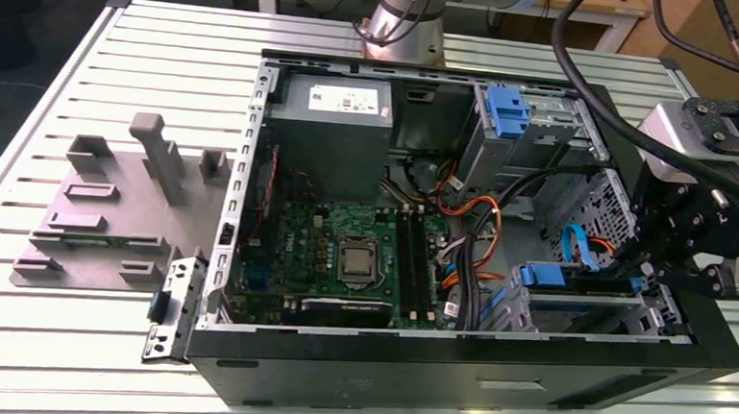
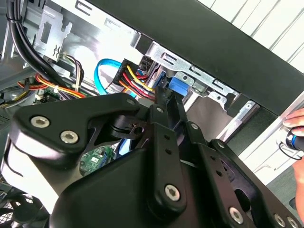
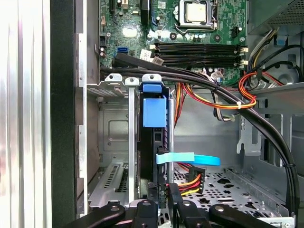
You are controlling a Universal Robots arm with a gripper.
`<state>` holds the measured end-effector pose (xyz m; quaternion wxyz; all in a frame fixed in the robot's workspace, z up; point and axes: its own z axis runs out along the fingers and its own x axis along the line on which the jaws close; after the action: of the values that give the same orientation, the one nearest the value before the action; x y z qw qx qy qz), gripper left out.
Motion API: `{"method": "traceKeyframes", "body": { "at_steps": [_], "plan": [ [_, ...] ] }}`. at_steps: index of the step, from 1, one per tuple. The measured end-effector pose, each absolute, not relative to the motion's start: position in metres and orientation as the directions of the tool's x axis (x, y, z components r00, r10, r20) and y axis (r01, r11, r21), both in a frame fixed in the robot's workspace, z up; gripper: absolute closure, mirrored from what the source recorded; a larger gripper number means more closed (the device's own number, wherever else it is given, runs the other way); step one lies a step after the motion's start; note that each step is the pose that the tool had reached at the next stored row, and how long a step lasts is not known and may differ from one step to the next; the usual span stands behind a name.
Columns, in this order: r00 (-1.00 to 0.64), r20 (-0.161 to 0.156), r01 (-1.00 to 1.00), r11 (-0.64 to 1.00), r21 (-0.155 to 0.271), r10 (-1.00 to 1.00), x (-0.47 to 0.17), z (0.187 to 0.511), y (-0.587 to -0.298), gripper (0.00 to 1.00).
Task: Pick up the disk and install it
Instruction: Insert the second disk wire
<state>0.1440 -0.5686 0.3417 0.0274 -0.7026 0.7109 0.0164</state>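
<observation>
Now we see the disk [image 3: 153, 137] standing on edge in the drive cage [image 3: 116, 142] at the computer case's [image 1: 462, 371] front corner, its blue tab [image 3: 154, 111] toward the motherboard [image 3: 190, 28]. Our gripper [image 3: 164, 199] sits at the disk's outer end, fingers nearly closed around its edge.

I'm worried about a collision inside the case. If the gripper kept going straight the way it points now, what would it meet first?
Most likely the disk standing edge-up in the drive bay: the gripper points along it toward its blue tab. The flat blue cable lies close beside that line; depth is unclear.
</observation>
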Motion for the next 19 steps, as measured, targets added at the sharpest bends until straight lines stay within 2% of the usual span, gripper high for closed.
{"method": "traceKeyframes", "body": {
  "at_steps": [5, 6, 19],
  "plan": [
    [-0.011, -0.062, -1.0, 0.012, -0.015, -0.998, 0.1441, 0.3417, -0.5686, 0.78],
    [-0.011, -0.062, -1.0, 0.012, -0.015, -0.998, 0.1441, 0.3417, -0.5686, 0.84],
    [-0.01, -0.062, -1.0, 0.011, -0.018, -0.998, 0.1396, 0.3416, -0.5686, 0.84]
  ]
}}
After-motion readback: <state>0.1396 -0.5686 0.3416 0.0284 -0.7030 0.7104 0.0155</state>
